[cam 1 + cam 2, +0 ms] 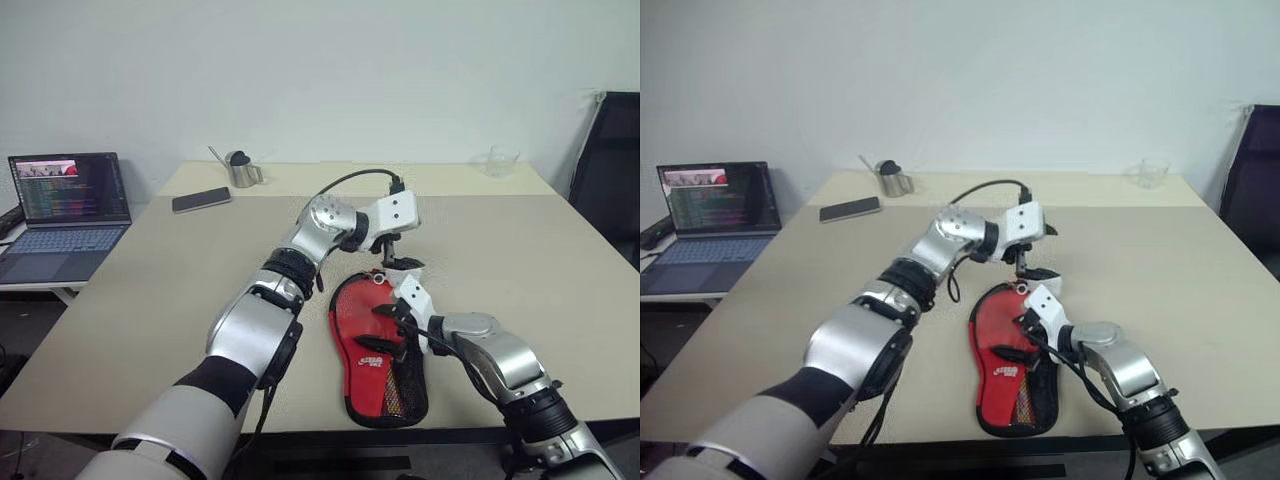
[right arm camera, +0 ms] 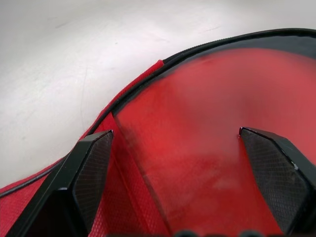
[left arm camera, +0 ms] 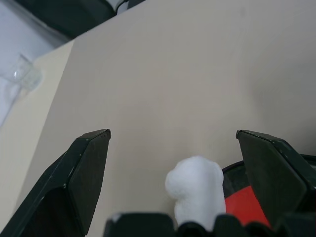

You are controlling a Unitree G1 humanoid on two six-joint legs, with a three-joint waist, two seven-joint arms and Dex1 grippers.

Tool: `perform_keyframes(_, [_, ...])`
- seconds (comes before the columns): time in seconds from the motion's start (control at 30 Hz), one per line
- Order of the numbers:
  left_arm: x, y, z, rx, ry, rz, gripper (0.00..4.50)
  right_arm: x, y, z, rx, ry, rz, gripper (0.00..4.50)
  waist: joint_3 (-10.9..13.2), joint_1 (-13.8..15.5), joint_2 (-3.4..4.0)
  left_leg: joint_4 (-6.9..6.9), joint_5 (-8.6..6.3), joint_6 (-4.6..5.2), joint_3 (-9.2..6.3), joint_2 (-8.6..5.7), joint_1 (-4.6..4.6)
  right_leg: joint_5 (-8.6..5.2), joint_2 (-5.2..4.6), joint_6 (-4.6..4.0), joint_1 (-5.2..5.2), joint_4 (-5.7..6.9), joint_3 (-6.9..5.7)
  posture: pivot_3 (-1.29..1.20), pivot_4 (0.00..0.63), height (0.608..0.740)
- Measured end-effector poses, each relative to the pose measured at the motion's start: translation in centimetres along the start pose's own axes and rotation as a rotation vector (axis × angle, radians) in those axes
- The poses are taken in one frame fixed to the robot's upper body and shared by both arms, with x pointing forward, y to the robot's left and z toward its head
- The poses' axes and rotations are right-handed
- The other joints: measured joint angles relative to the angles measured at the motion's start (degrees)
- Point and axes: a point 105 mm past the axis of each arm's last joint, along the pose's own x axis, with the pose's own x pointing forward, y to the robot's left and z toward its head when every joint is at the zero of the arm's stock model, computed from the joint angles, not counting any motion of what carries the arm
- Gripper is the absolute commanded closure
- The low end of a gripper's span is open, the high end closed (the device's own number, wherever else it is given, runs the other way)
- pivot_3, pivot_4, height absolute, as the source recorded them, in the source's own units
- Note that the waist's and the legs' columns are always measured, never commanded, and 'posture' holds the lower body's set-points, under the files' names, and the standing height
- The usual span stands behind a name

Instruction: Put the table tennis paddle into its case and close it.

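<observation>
The case lies flat on the beige table, near its front edge, red side up. It is paddle-shaped, rounded at the far end and narrowing toward the near end, with a black zip border, a white logo and a dark mesh panel at the near end. The fabric looks woven and slightly ribbed in the right wrist view, where a smoother, glossier red surface shows inside the black edge; whether that is the paddle's rubber face or the pouch lining, I cannot tell.

The left gripper hangs above the far end of the case, its two black fingers spread wide with nothing held between them. Its wrist view shows a fluffy white pom-pom just beside the red edge of the case, low between the fingers and not pinched by them.

The right gripper rests low over the middle of the case, its textured black fingers also spread apart, gripping nothing.

The head views show what the wrist cameras do not: a metal cup with a handle, a dark phone lying flat, a clear glass at the far edge, and an open laptop on a side table to the left.
</observation>
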Motion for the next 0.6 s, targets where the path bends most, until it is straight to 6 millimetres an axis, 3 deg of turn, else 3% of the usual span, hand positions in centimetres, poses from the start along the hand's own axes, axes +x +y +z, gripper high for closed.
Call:
perform_keyframes(0.23, [-6.5, 2.9, 1.7, 0.002, -0.078, 0.068, 0.05, -0.4, 0.2, -0.2, 0.000, 0.007, 0.022, 0.00, 0.03, -0.77, 0.03, -0.01, 0.00, 0.01, -0.03, 0.04, -0.01, 0.00, 0.05, 0.00, -0.01, -0.01, 0.01, 0.00, 0.150, 0.740])
perform_keyframes(0.33, [-9.1, 3.2, 2.3, 0.009, -0.110, 0.089, 0.05, -0.5, 0.4, -0.2, 0.006, 0.007, 0.030, 0.00, 0.02, -0.98, 0.04, -0.01, -0.01, 0.01, -0.05, 0.04, 0.00, 0.00, 0.04, 0.00, 0.00, -0.04, 0.03, 0.00, 0.150, 0.740])
perform_keyframes(0.47, [-11.0, 0.5, 0.2, -0.093, -0.101, 0.077, 0.05, -0.5, 0.6, -0.3, 0.003, 0.009, 0.045, 0.00, 0.01, -1.25, 0.12, -0.03, -0.01, 0.01, -0.11, 0.06, 0.04, -0.01, 0.03, -0.01, 0.01, 0.01, 0.17, 0.00, 0.150, 0.740])
perform_keyframes(0.6, [-11.4, -4.1, -2.3, -0.301, -0.079, 0.044, 0.05, -0.7, 0.8, -0.4, 0.003, 0.011, 0.041, 0.00, 0.01, -1.24, 0.14, -0.03, -0.01, 0.00, -0.22, 0.06, 0.01, -0.01, 0.01, -0.02, 0.02, -0.01, 0.18, 0.00, 0.150, 0.740])
